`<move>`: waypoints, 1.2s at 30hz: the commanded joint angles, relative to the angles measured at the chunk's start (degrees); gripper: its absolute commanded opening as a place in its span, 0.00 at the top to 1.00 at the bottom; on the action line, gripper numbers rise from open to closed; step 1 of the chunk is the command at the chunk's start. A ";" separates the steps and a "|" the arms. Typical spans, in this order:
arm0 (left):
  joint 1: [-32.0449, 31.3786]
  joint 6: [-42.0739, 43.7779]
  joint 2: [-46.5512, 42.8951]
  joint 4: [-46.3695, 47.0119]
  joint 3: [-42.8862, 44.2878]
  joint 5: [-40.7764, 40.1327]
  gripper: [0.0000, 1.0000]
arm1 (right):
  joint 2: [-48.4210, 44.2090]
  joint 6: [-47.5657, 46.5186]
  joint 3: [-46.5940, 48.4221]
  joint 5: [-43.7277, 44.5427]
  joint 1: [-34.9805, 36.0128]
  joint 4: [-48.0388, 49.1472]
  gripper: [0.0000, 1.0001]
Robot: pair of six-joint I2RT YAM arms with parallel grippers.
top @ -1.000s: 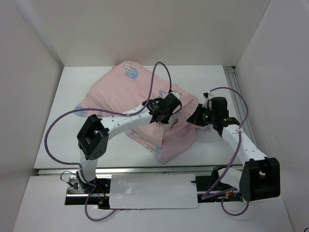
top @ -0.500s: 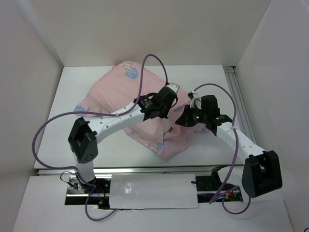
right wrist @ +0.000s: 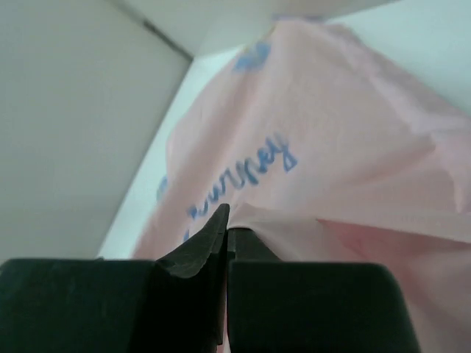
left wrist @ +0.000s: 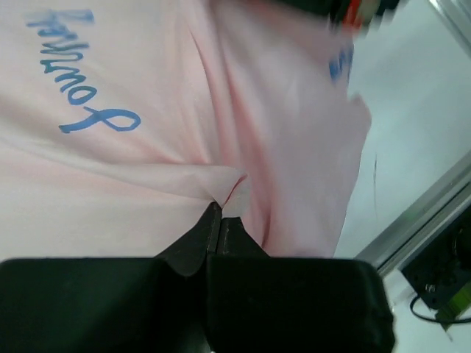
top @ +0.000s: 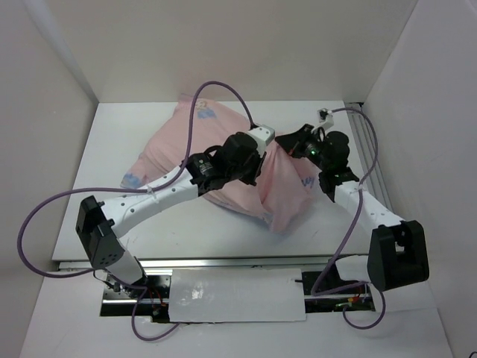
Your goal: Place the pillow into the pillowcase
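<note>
The pale pink pillowcase [top: 186, 142] lies bulging across the middle of the table, blue print showing through, and its near right end [top: 287, 194] is lifted and drawn into a taut fold. My left gripper [top: 262, 149] is shut on a pinch of that fabric; in the left wrist view [left wrist: 219, 209] the pink cloth [left wrist: 147, 81] gathers at the fingertips. My right gripper [top: 287, 143] is shut on the fabric edge close beside it; the right wrist view [right wrist: 227, 220] shows the pink cloth [right wrist: 338, 147] draped from the tips. The pillow itself is hidden; I see no white quilting.
White walls close in the table [top: 104, 209] on three sides. A metal rail [top: 365, 142] runs along the right edge. Purple cables loop above both arms. The arm bases and a white plate [top: 231, 294] sit at the near edge.
Both grippers have moved away from me and up with the pillowcase fabric, the right one toward the back. The near end of the case has been pulled up and stretched.
</note>
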 commanded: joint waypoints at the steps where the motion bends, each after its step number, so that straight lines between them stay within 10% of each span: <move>1: -3.36 -0.16 -2.97 2.51 -1.26 5.61 1.00 | -2.89 12.46 -2.90 5.37 -4.48 19.92 1.00; 5: -6.52 0.98 -2.97 4.09 -2.93 11.14 0.84 | -1.14 9.34 -0.89 4.23 -6.60 11.60 1.00; 7: -7.06 1.68 -1.49 4.09 -2.93 12.04 0.42 | 0.87 5.99 -0.36 3.53 -6.60 6.60 0.96; 8: -7.06 1.69 -1.48 3.48 -2.93 12.04 0.00 | 1.41 4.50 -0.36 3.52 -6.60 1.35 0.87; 11: -7.06 0.46 -0.17 -0.12 -0.30 5.47 0.00 | 1.51 4.39 -4.48 2.74 -7.92 -1.25 0.48; 17: 0.83 -4.55 -3.76 -2.76 -1.60 1.50 0.00 | -5.86 0.36 -5.12 8.78 -10.38 -16.13 0.00; 23: 18.12 -7.72 -10.26 -2.76 -8.90 2.89 0.00 | -11.94 -6.23 1.12 19.87 -10.91 -31.65 0.00; 30: 34.66 -11.05 -8.78 -4.52 -14.00 6.51 0.00 | -7.57 -21.70 7.72 -0.34 -3.28 -41.39 0.00; 36: 44.43 -13.17 -7.11 -5.75 -16.72 7.90 0.00 | -1.67 -21.01 11.14 20.65 6.49 -45.10 0.07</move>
